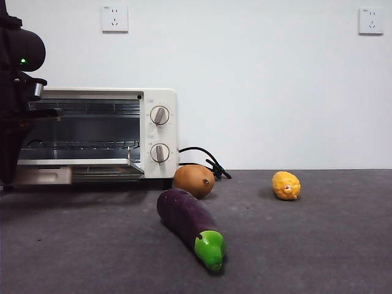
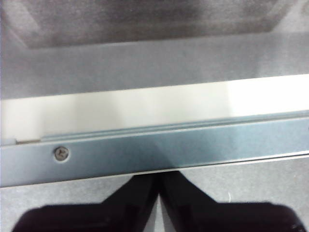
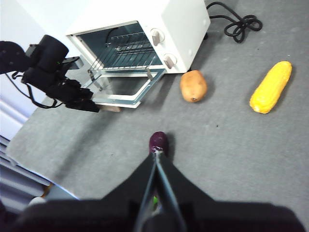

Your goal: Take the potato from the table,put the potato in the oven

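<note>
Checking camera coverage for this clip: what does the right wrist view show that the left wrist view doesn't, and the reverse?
Only the right wrist view shows the potato, the yellow corn-like item, the eggplant, the black cord and the left end effector at the oven's open door. Only the left wrist view shows a screw on the door's edge, close up. Both show the oven and the table.

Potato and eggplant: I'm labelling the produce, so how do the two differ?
The potato is brown-orange and egg-shaped; the eggplant is purple with a green tip, and long. The potato lies close to the oven; the eggplant lies nearer the front camera. Both rest on the table, untouched by any gripper.
</note>
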